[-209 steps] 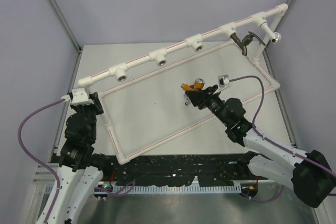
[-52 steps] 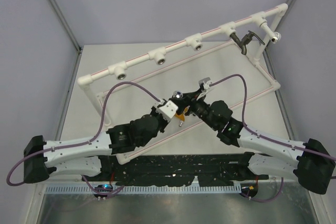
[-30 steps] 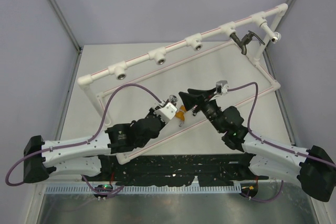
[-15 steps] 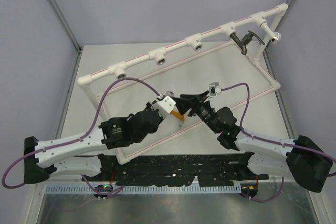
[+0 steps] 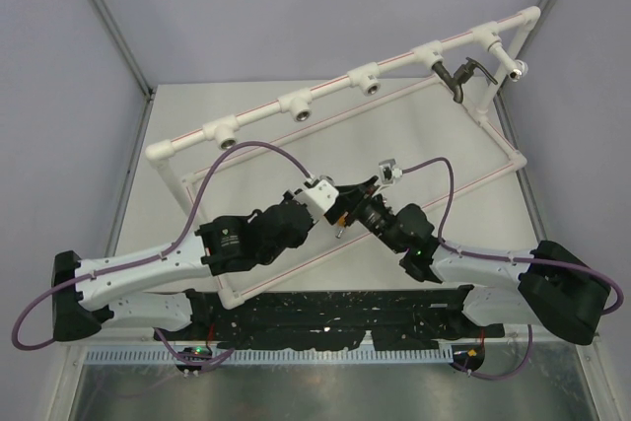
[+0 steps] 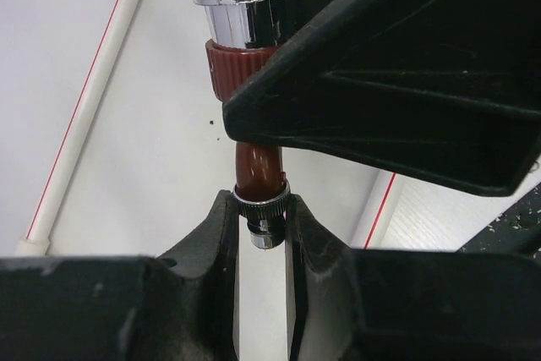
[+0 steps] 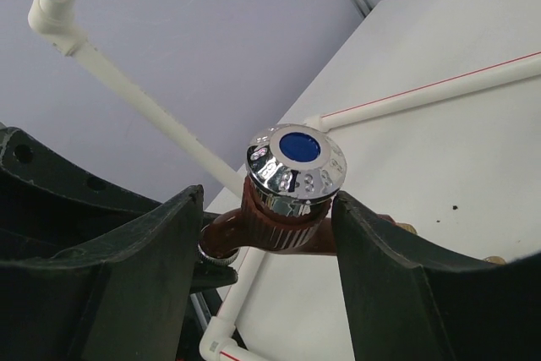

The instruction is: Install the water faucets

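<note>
Left gripper swung in — onto red-brown faucet, right gripper closer

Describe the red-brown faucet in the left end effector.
The red-brown faucet has a glossy, plastic-looking body, a ribbed collar and a faceted chrome knob with a blue disc on top. Its curved spout ends in a silvery knurled ring, pinched by the left end effector. It is held knob-up, with the right end effector open astride the knob.

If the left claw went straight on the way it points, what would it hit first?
Probably the right gripper: one black finger slants across just ahead of the left gripper, against the red-brown faucet that the left jaws pinch. Depth is unclear.
</note>
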### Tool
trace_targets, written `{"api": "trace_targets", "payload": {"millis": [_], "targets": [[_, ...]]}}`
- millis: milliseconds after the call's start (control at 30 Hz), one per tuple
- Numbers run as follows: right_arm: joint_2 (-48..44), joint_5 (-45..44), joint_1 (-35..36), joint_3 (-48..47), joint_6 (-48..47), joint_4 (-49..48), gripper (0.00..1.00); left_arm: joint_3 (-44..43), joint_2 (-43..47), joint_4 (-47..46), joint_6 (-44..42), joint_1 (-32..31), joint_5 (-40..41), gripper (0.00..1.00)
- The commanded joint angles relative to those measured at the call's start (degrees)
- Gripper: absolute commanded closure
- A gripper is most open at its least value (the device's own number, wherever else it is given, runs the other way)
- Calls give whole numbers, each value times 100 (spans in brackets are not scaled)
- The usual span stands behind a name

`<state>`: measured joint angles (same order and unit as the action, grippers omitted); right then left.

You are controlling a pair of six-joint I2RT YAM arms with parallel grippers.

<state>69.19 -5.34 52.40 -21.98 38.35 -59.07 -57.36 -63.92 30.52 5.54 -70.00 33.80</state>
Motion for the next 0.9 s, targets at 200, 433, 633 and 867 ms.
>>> {"api": "trace_targets", "payload": {"millis": [200,433,633,867], "targets": [[174,-520,16,-289,103,-324,50,-21,213,-652,43,4,-567,100],[-63,-56,-326,-149,-213,-632,95,655,941,-1223,-18,362,-1645,55],[-195,2490,-1503,53,-100,-1650,95,1578,2198,-2190,-167,1365,-3702,18],[-55,5841,-2173,-869,181,-1933,95,2158,2858,-3015,-1369,1533,-4144,4]]}}
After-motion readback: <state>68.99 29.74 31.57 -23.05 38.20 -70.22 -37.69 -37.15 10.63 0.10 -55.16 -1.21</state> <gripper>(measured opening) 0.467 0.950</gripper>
